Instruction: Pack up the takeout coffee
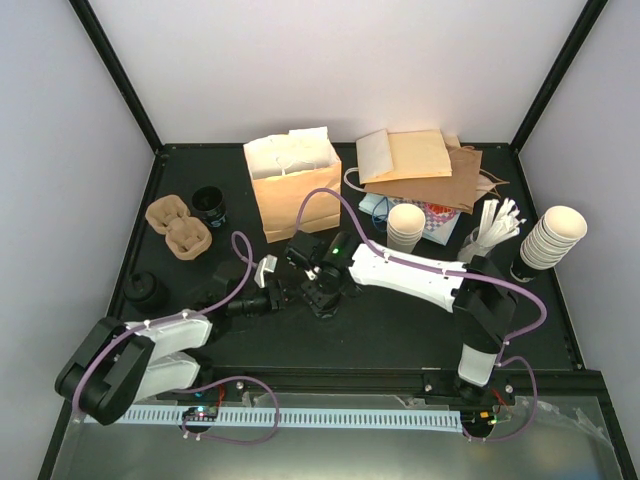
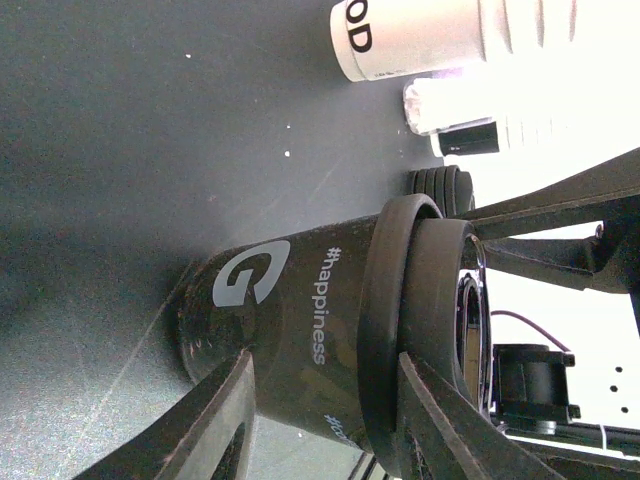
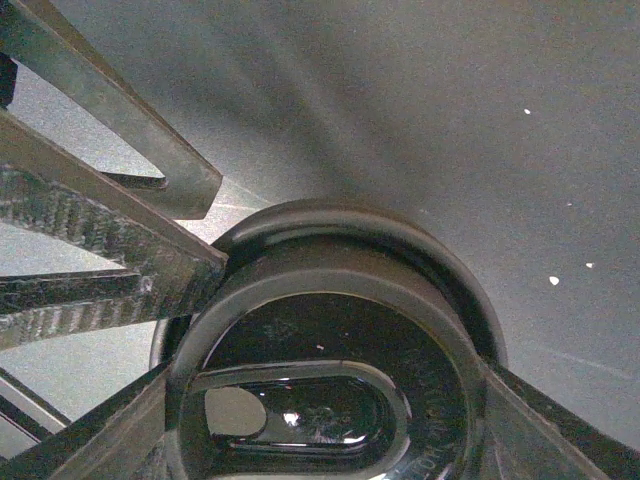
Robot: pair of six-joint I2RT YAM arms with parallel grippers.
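Observation:
The takeout coffee (image 2: 310, 330) is a dark cup printed with a grey "G" and "#happiness", and it stands on the black table under a black lid (image 3: 330, 400). My right gripper (image 3: 325, 380) reaches down from above, shut with one finger on each side of the lid. My left gripper (image 2: 325, 358) comes in from the left, its jaws apart in front of the cup. One left finger (image 3: 150, 260) touches the lid's rim. In the top view both grippers meet at the table's middle, left gripper (image 1: 290, 290) and right gripper (image 1: 322, 292), and they hide the cup.
An open brown paper bag (image 1: 295, 195) stands behind the grippers. Pulp trays (image 1: 180, 228) and a black cup (image 1: 210, 205) lie at the back left, another dark item (image 1: 143, 288) at the left edge. Cream cup stacks (image 1: 405, 228), (image 1: 552, 238), flat bags (image 1: 430, 165) and stirrers (image 1: 490, 230) fill the right.

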